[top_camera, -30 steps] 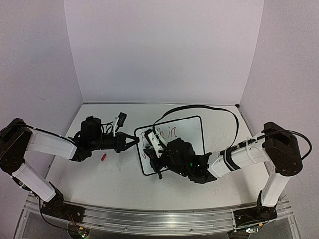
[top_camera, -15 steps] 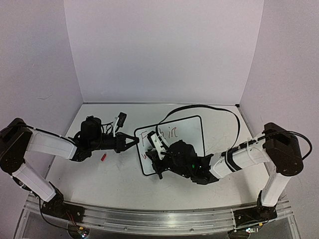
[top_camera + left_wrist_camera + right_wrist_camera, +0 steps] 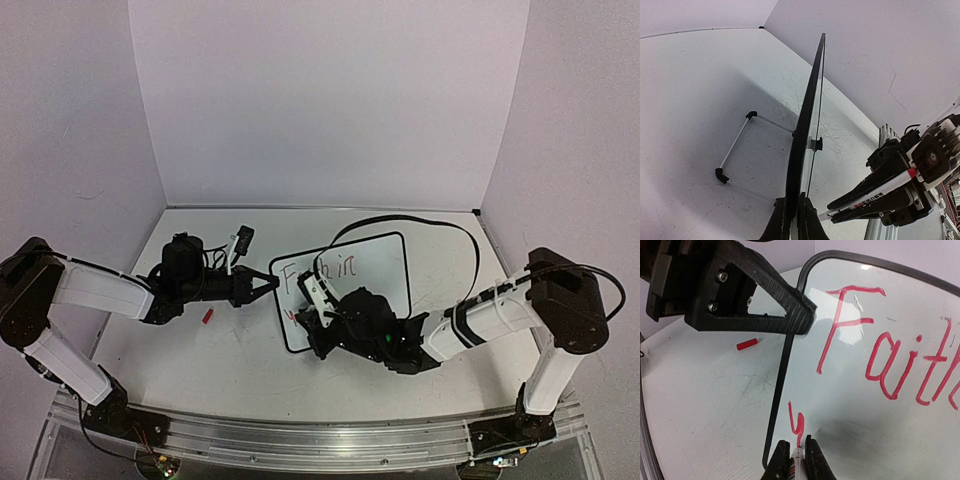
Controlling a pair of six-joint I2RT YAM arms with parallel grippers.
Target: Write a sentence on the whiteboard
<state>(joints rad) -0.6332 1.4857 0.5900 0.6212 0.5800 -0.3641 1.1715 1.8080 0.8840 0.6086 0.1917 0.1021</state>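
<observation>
**Red ink: top row written, second row only just started**

Red lettering on the whiteboard (image 3: 385,255) reads "Faith in" across the upper row. Nothing further on that row can be made out from overhead. The board stands mid-table, tilted back on its wire stand, with its face toward the arm bases.

Your left gripper (image 3: 268,283) is pressed together on the board's left frame edge, steadying it. Your right gripper (image 3: 796,452) is pinching the marker (image 3: 875,191). The tip touches the board low on the left, just inside the frame, at the foot of a single red "y".

A small red piece (image 3: 208,315), probably the marker's cap, lies on the table (image 3: 230,350) left of the board, apart from both arms.

Judgement: you are in the early-to-middle part of the task. Two words are done and one letter of a third is down. The rest of the second row is left to write, with most of the lower board blank. After that you lift the tip off and let go of the frame.
</observation>
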